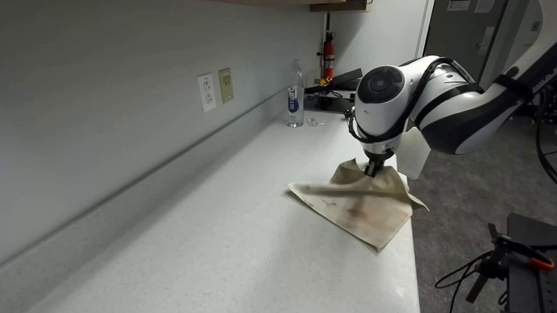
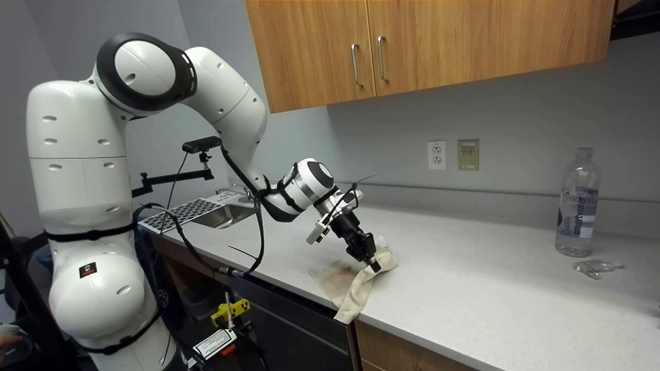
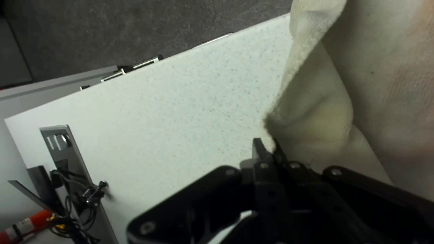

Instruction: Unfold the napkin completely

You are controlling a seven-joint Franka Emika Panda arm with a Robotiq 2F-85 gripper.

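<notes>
the gripper (image 3: 271,149) pinches an edge of the napkin (image 1: 363,209), which lies along the floor-side edge of the counter (image 1: 194,252), a corner jutting past it. beige with a brownish stain, the napkin is partly spread flat and partly raised in folds at the grip. the counter is pale and speckled, set against a grey wall (image 1: 101,111); the floor (image 1: 451,192) is dark grey. counted: one napkin, one upright clear bottle (image 2: 576,216), two wall plates (image 2: 468,154), two wooden cabinet doors (image 2: 309,51), one red fire extinguisher (image 1: 329,57).
</notes>
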